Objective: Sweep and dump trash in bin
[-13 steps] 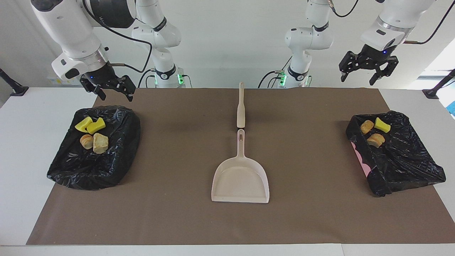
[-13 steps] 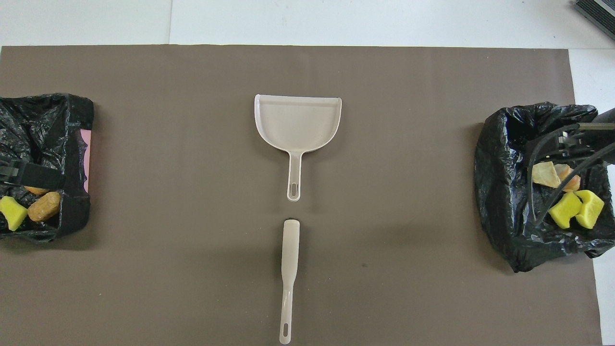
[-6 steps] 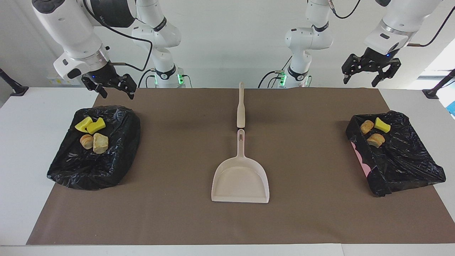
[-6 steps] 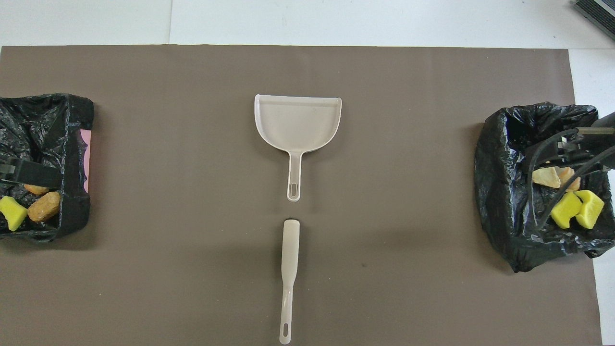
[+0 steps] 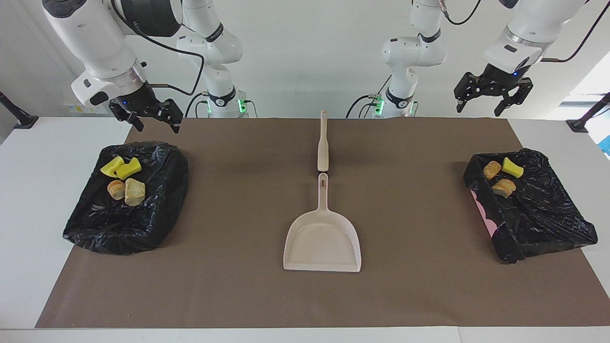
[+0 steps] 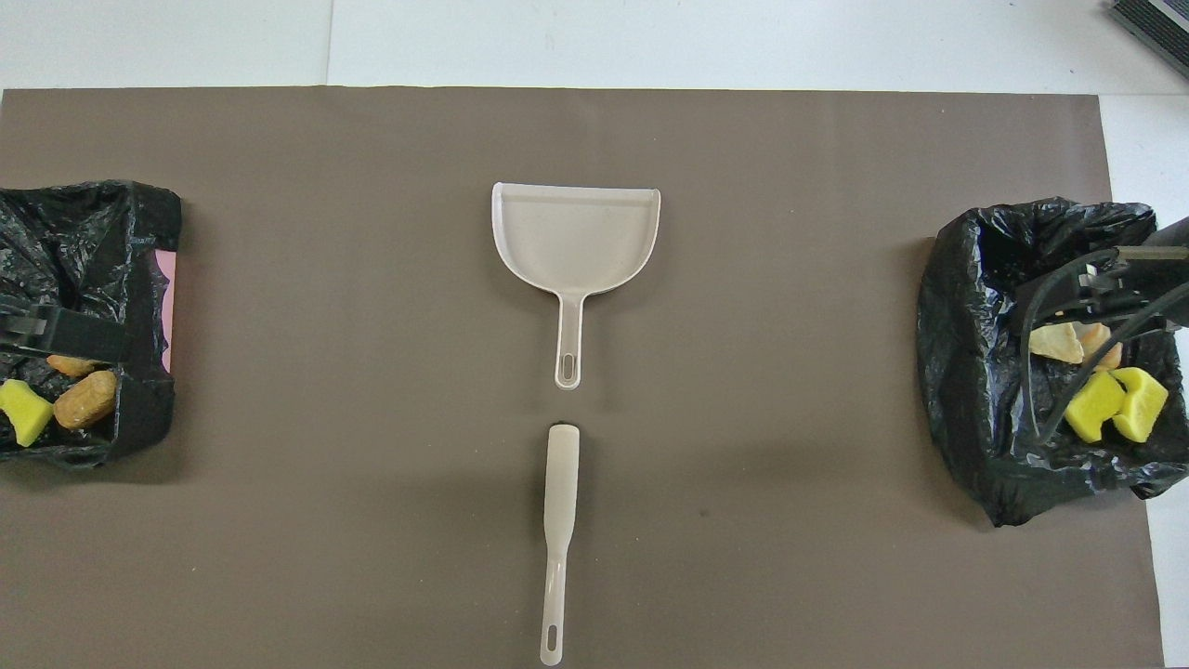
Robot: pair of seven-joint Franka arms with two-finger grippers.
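Black-lined bins (image 5: 126, 200) (image 5: 529, 209) at the mat's (image 5: 238, 286) two end edges hold the trash (image 5: 125, 180) (image 5: 501, 177). Dustpan (image 5: 323, 238) and brush (image 5: 323, 143) lie mid-mat. Left gripper (image 5: 493, 97) and right gripper (image 5: 147, 116) hang open, empty, above the robot-side corners.

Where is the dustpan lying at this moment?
The dustpan lies flat mid-mat, handle toward the robots, almost end to end with the brush, which lies nearer to them.
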